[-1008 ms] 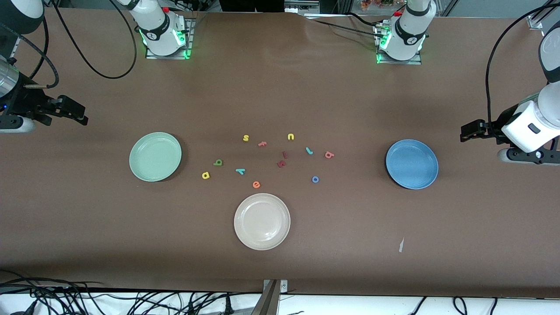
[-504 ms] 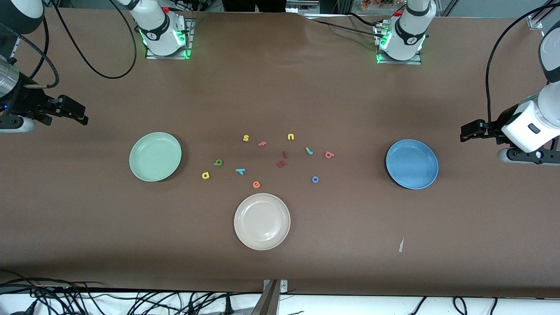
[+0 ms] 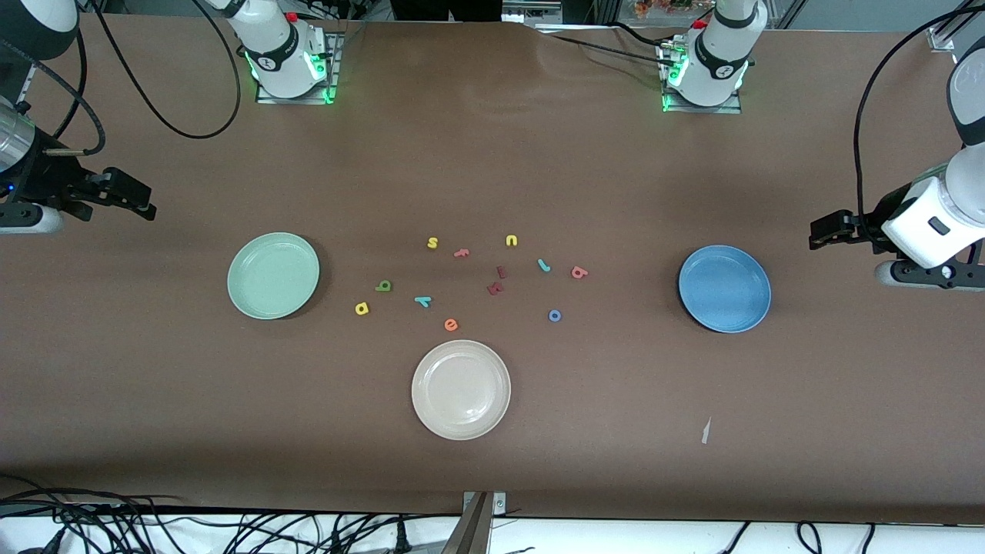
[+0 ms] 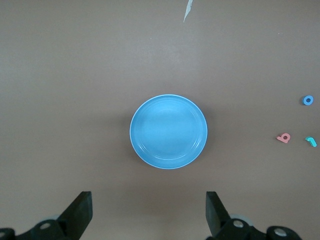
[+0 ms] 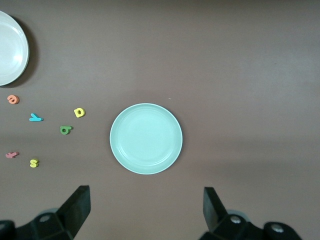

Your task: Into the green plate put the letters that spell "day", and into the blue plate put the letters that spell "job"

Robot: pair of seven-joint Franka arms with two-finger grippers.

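Observation:
The green plate (image 3: 273, 275) and the blue plate (image 3: 724, 288) lie empty on the brown table. Between them are the olive "d" (image 3: 383, 286), yellow "a" (image 3: 362, 308) and teal "y" (image 3: 422, 301) toward the green plate, and the teal "j" (image 3: 544, 265), pink "b" (image 3: 579, 271) and blue "o" (image 3: 555, 315) toward the blue plate. My left gripper (image 3: 817, 231) hangs open and empty over bare table at the left arm's end, looking down on the blue plate (image 4: 168, 131). My right gripper (image 3: 142, 204) hangs open and empty at the right arm's end, above the green plate (image 5: 146, 138).
A cream-white plate (image 3: 461, 389) sits nearer the front camera than the letters. Other letters lie among them: yellow "s" (image 3: 432, 243), yellow "u" (image 3: 512, 241), orange "e" (image 3: 451, 325), dark red ones (image 3: 496, 288). A paper scrap (image 3: 705, 431) lies near the front edge.

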